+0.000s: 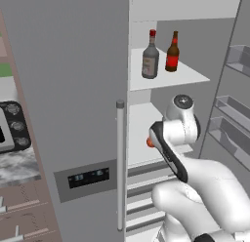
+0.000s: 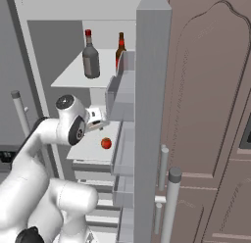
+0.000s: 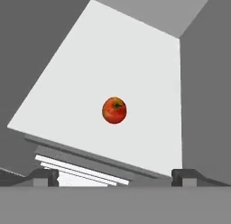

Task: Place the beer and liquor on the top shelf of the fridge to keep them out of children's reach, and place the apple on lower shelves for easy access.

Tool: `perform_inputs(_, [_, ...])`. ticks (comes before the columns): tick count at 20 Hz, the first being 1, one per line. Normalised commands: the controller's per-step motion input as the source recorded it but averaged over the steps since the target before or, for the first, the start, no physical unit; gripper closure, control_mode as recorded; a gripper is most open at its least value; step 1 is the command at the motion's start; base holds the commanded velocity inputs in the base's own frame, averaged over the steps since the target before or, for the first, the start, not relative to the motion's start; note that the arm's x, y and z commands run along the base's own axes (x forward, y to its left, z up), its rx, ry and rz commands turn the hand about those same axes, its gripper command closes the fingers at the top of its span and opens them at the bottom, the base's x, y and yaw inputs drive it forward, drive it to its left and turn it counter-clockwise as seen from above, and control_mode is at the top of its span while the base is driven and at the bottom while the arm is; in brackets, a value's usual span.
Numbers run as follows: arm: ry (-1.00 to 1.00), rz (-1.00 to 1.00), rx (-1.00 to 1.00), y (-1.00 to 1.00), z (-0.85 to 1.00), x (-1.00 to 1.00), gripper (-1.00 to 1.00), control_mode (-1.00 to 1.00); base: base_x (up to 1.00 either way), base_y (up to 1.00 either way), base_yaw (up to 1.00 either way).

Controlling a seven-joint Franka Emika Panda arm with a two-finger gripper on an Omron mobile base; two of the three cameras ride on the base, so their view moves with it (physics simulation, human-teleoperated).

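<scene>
Gaping wide, the gripper held nothing; the apple lay at 12 o'clock, apart from its fingertips, whose tips were in view.

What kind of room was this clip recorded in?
A simulated home kitchen, most likely: an open grey fridge holds the liquor, the beer and an apple on white shelves, with a marble-look counter beside it.
</scene>
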Motion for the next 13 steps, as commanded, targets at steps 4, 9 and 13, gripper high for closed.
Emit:
perform_inputs(4, [0.03,0.05,-0.04,0.00,0.22,-0.98,-1.00,-1.00,0.00,0.00,0.00])
perform_inputs(9, [-0.01,0.08,0.00,0.00,0.34,-1.00,-1.00,-1.00,0.00,0.00,0.00])
perform_inputs(13, [0.00,0.06,-0.01,0.34,0.88,-0.83,-1.00,-1.00,0.00,0.00,0.00])
